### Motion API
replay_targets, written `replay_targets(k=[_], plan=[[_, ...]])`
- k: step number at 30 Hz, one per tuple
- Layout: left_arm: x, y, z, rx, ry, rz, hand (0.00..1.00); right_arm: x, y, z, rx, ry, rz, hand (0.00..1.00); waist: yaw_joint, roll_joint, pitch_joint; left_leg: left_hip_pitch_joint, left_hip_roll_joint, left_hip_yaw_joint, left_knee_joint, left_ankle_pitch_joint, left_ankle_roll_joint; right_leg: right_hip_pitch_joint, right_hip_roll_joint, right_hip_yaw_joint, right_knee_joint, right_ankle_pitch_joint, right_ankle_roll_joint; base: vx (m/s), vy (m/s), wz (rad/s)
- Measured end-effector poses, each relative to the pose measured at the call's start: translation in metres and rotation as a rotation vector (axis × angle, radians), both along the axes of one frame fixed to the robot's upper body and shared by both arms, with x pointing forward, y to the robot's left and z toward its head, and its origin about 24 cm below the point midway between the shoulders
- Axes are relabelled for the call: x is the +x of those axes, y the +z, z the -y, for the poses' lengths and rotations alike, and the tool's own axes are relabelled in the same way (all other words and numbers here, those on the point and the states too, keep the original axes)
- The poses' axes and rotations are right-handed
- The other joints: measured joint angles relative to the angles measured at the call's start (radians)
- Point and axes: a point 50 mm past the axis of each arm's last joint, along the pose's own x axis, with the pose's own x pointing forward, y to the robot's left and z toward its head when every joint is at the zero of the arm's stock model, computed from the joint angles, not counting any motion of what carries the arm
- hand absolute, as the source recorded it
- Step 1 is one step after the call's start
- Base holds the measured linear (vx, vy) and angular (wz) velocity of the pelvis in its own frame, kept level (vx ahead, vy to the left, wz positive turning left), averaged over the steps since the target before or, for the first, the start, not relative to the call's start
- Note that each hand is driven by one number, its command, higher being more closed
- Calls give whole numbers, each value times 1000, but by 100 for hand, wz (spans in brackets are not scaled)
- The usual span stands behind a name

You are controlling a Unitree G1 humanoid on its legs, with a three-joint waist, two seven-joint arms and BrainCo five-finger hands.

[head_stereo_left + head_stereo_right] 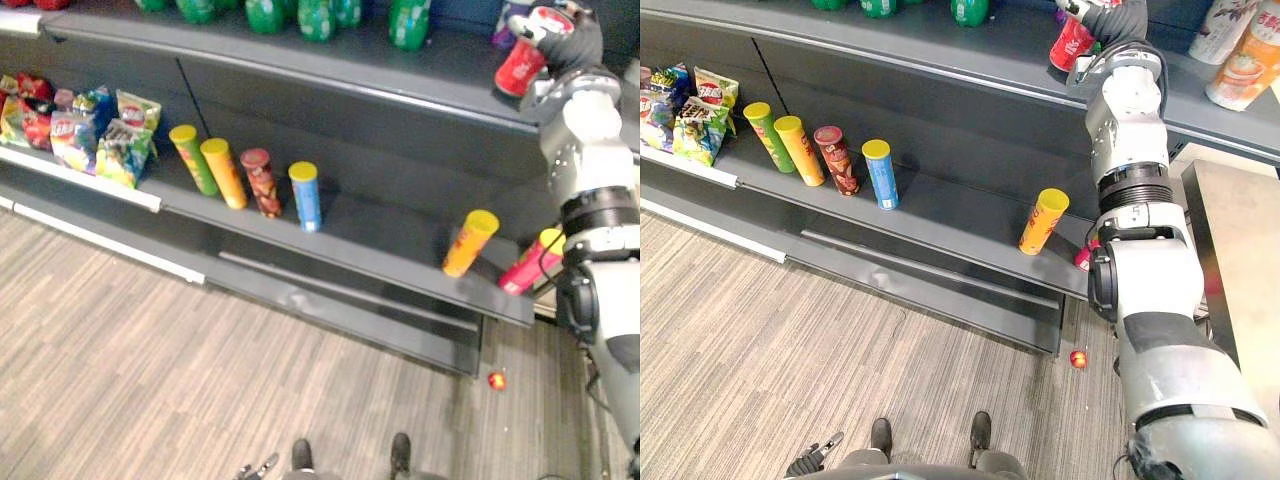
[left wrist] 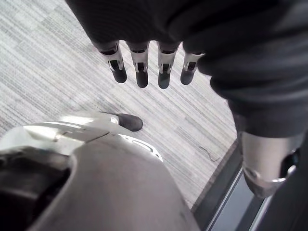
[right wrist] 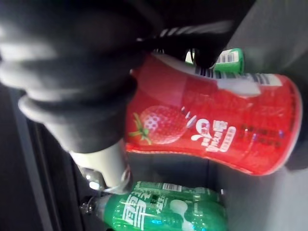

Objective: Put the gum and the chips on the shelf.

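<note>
Gum: red strawberry-printed plastic tub (image 3: 216,125) gripped by the right hand (image 1: 565,35), fingers curled round it, at the dark grey upper shelf's (image 1: 300,60) front edge, likely for setting down
Room: green plastic bottles (image 3: 163,211) just beside the tub
Chips: orange yellow-lidded tube (image 1: 470,242) on the lower shelf, near its right end
Left hand (image 2: 141,72): straight-fingered, empty, over the floor

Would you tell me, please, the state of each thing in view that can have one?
right hand: shut on the red gum tub.
red gum tub: held at the upper shelf.
left hand: open, empty.
orange chip can: standing on the lower shelf, lidded.
blue chip can: standing, lidded.
pink chip can: lidded, partly hidden.
</note>
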Motion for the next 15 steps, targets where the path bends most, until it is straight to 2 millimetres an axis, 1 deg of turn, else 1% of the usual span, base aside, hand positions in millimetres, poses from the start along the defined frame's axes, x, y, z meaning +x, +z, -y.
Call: replay_targets(k=[2,6,11,15], plan=[[4,1,-1,3,-3,9,0,-1,7,2,28,0,18,100,1,-1,17,-1,0,0,0,0,0,-1,-1,-1,0,0,0,0,0,0],[10,2,-1,8,-6,23,0,-2,13,0,26,8,32,100,-1,-2,20,-9,-3,-1,3,0,0,-5,0,-5,-3,0,0,10,3,2],[12,2,-1,8,-6,26,0,-1,14,0,25,18,25,100,-2,-2,21,-8,-2,0,5,0,0,-5,1,-5,-3,0,0,0,0,0],[15,3,-2,11,-8,36,0,-1,15,-1,22,19,28,100,-2,-4,43,4,-2,2,1,0,0,5,1,-2,-2,0,0,-17,-1,-2]])
